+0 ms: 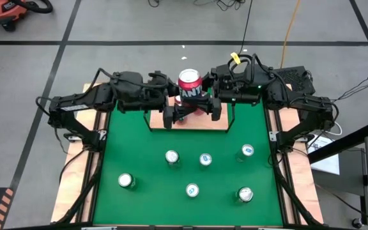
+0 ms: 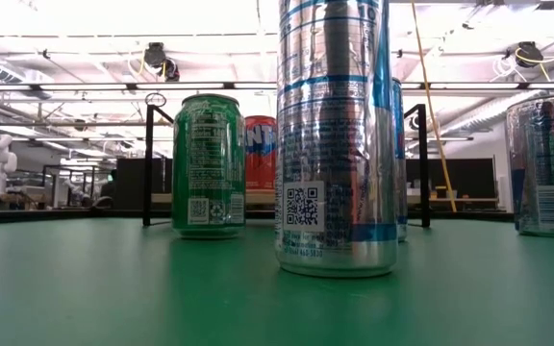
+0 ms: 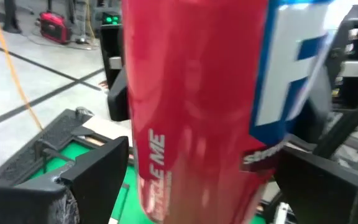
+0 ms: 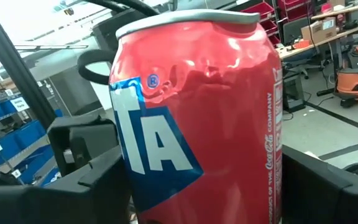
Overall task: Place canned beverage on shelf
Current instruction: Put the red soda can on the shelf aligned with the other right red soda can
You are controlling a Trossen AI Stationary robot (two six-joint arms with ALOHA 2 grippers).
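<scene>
The red canned beverage (image 1: 189, 83) is upright at the back middle of the table, over the shelf (image 1: 190, 124), a light-wood board with thin black rails. My right gripper (image 1: 204, 99) reaches in from the right. In the right wrist view it is shut on the dented can (image 4: 197, 124), with both fingers (image 4: 86, 168) against its sides. My left gripper (image 1: 177, 103) comes from the left and stands open around the same can (image 3: 191, 93), a small gap showing beside one finger (image 3: 86, 180). In the low view another red can (image 2: 261, 154) shows between the shelf's posts (image 2: 147, 163), its base hidden.
Several silver-topped cans stand on the green mat (image 1: 145, 160) in front of the shelf, the nearest one (image 1: 172, 156) just ahead of it. The low view has a green can (image 2: 208, 163) and a tall silver-blue can (image 2: 335, 135) close up. Wooden tabletop edges flank the mat.
</scene>
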